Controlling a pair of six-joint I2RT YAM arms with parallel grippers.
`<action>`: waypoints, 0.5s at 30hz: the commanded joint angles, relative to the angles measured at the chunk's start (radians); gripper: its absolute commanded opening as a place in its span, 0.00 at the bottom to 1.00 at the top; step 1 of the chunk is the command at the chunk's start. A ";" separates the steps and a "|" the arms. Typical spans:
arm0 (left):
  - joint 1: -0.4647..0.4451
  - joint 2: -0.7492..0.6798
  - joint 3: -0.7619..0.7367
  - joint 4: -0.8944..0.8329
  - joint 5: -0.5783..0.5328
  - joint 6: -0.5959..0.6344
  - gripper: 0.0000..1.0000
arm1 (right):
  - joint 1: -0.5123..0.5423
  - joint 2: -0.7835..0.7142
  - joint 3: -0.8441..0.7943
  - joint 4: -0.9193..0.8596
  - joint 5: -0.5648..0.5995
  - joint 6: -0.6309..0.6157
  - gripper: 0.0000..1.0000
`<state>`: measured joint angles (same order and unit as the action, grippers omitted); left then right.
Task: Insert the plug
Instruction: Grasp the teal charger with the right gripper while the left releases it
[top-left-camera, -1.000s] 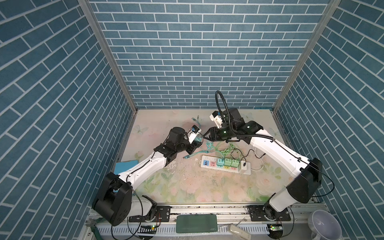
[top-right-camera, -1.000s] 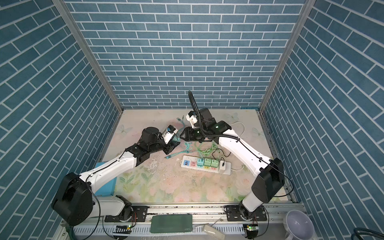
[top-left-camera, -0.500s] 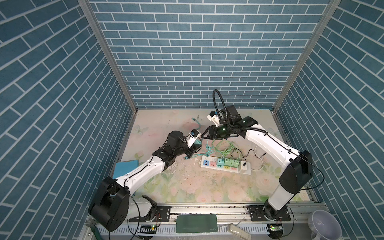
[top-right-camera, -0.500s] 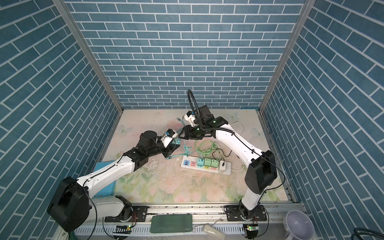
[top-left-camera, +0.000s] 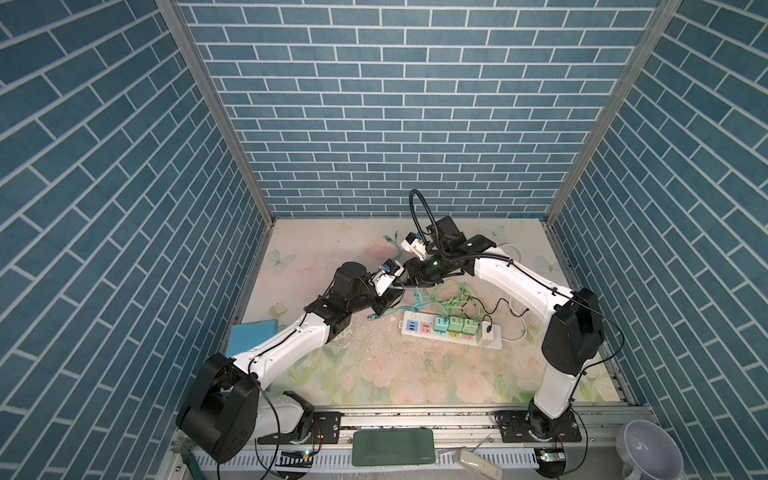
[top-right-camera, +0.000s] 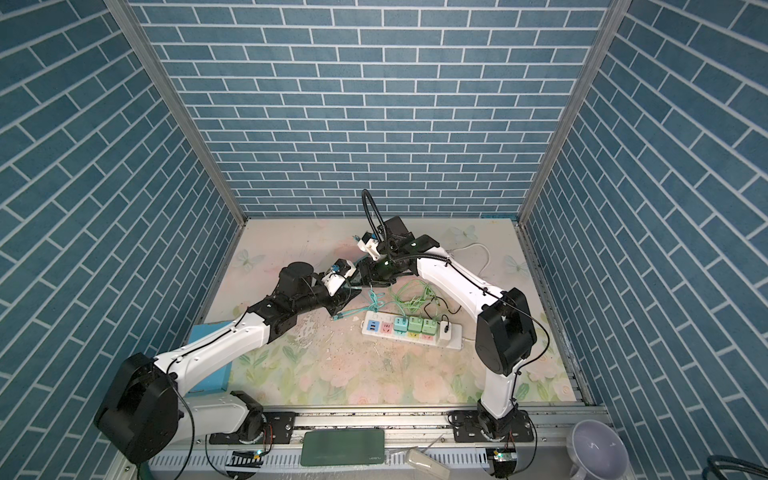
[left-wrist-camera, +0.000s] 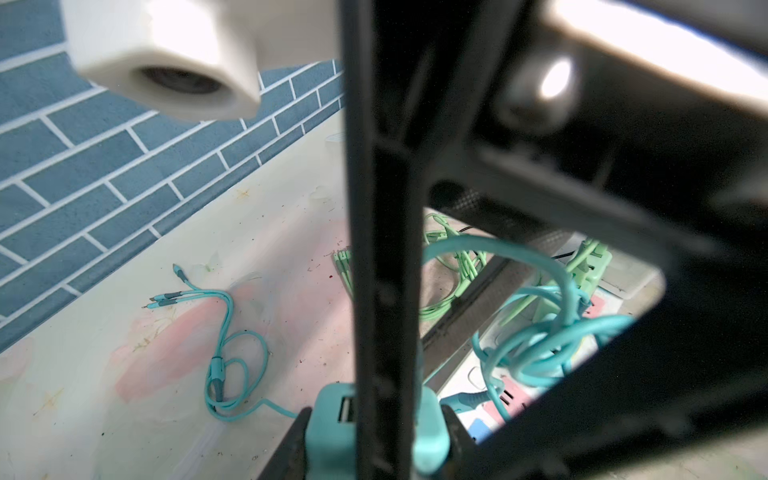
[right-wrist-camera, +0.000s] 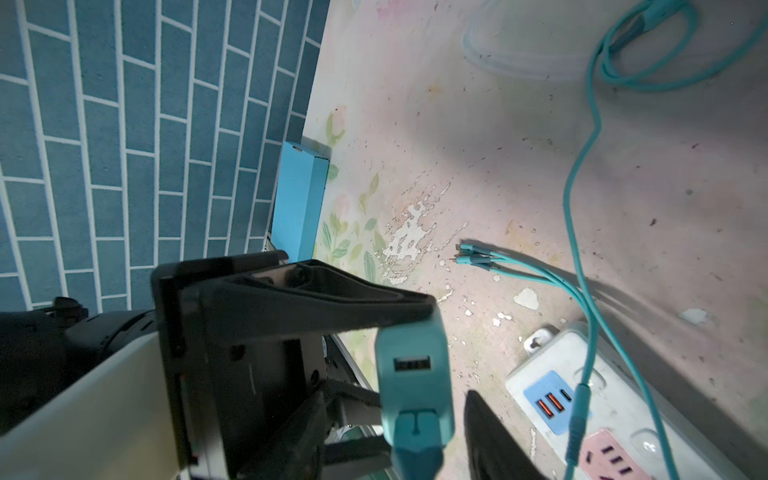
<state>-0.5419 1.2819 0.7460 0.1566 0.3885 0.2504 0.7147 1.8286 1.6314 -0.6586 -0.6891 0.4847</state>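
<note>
Near the white plastic power strip (right-wrist-camera: 623, 386), the left fingers (right-wrist-camera: 332, 303) clamp the teal plastic charger cube (right-wrist-camera: 411, 374), bracing its port, while the right fingers (right-wrist-camera: 490, 436) flank the teal USB cable plug (right-wrist-camera: 417, 440), grip unclear.

Odds and ends around a floral worktop (top-left-camera: 415, 374).
A light-blue box (top-left-camera: 253, 336) lies at the worktop's left edge; a dark green slab (top-left-camera: 392, 446) sits bottom centre, a white mug (top-left-camera: 648, 449) lower right.

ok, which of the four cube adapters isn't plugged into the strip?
The teal adapter clamped in the left gripper, off the table. The other three adapters, one teal and two green, sit side by side in the power strip.
</note>
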 joint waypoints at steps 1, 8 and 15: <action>-0.005 -0.012 -0.011 0.043 0.024 0.011 0.20 | 0.014 0.033 0.059 -0.012 -0.042 -0.044 0.50; -0.004 -0.014 -0.019 0.041 0.019 0.018 0.21 | 0.019 0.059 0.068 -0.036 -0.027 -0.054 0.43; -0.004 -0.017 -0.028 0.044 0.024 0.019 0.20 | 0.026 0.073 0.074 -0.038 -0.033 -0.054 0.25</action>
<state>-0.5407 1.2808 0.7300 0.1631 0.3981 0.2626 0.7258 1.8870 1.6505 -0.6815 -0.6853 0.4320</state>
